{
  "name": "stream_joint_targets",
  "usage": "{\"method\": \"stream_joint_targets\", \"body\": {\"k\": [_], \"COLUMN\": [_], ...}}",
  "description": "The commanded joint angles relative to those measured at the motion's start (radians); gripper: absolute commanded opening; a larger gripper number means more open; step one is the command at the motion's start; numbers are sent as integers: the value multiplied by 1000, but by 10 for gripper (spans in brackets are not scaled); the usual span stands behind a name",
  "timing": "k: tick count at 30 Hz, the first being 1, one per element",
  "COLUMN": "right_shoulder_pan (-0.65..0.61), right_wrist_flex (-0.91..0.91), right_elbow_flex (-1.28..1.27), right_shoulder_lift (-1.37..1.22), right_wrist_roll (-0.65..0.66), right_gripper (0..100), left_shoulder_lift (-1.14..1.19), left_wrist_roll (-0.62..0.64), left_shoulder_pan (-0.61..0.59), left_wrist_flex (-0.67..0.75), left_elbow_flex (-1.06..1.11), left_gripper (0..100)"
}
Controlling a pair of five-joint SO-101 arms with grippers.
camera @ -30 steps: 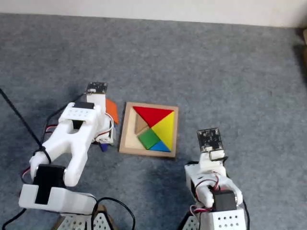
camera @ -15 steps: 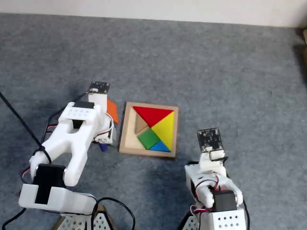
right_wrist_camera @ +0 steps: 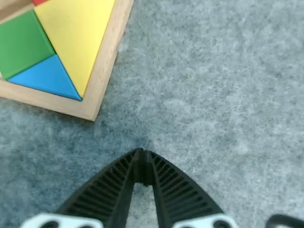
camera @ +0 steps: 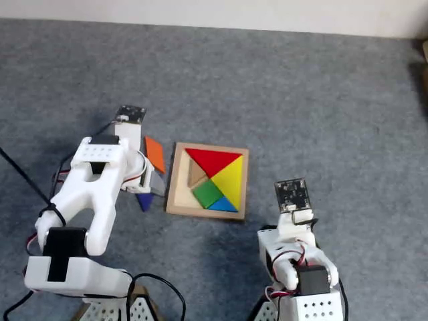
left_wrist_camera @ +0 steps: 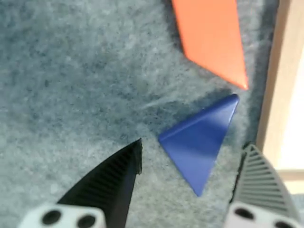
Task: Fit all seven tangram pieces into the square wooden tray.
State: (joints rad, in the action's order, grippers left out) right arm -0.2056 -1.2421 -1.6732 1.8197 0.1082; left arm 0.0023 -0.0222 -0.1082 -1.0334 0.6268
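Observation:
The square wooden tray [camera: 173, 194] holds a red triangle [camera: 212, 161], a yellow triangle [camera: 232, 179], a green square [camera: 207, 193] and a light blue triangle [camera: 224, 204]; bare wood shows along its left part. On the carpet left of the tray lie an orange parallelogram [camera: 154, 154] and a dark blue triangle [camera: 144, 200]. My left gripper [left_wrist_camera: 190, 159] is open just above the dark blue triangle [left_wrist_camera: 199, 140], one finger on either side of it, with the orange parallelogram [left_wrist_camera: 209, 38] beyond. My right gripper [right_wrist_camera: 142, 167] is shut on nothing over carpet, off the tray's near right corner [right_wrist_camera: 95, 111].
Grey carpet covers the whole work area. The tray's wooden rim [left_wrist_camera: 278, 95] runs close beside the left gripper's grey finger [left_wrist_camera: 251, 175]. The right arm's body [camera: 297, 267] sits below and right of the tray. Open carpet lies behind and right of the tray.
The left arm has shifted left and slightly back, uncovering more of the orange parallelogram and the dark blue triangle. The right arm has not moved.

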Motion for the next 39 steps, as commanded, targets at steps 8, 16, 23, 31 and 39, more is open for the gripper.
{"method": "stream_joint_targets", "body": {"k": [8, 16, 23, 31, 39], "right_shoulder_pan": [12, 12, 12, 12, 12], "right_wrist_flex": [-7, -7, -7, -7, -7], "right_elbow_flex": [-114, -114, -114, -114, -114], "right_shoulder_lift": [15, 15, 15, 15, 15], "right_wrist_roll": [-3, -3, -3, -3, -3], "right_gripper": [5, 5, 5, 5, 5], "left_shoulder_lift": [171, 291, 291, 292, 291], "left_wrist_roll": [-28, -23, -28, -84, -109], "left_shoulder_pan": [12, 54, 101, 163, 170], "left_wrist_flex": [-12, -114, -107, -106, -118], "left_elbow_flex": [-180, -326, -331, -331, -320], "left_gripper": [306, 305, 305, 197, 151]}}
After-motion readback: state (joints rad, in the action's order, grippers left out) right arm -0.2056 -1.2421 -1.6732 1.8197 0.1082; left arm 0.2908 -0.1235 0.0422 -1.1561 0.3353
